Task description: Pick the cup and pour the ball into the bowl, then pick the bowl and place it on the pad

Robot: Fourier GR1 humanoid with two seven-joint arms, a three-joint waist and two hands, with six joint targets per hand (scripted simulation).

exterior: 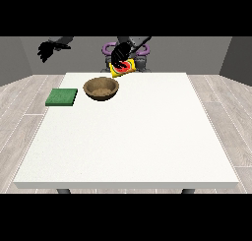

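hand at the view's right (118, 53) curls round my yellow cup with red on it, tipped above the far rim of the brown wooden bowl (101, 88). pour step, i judge; ball unseen. next: bowl to green square pad (62, 97).

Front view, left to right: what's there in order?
Raised hand at the view's left → green pad → brown bowl → hand at the view's right holding the tilted yellow cup.
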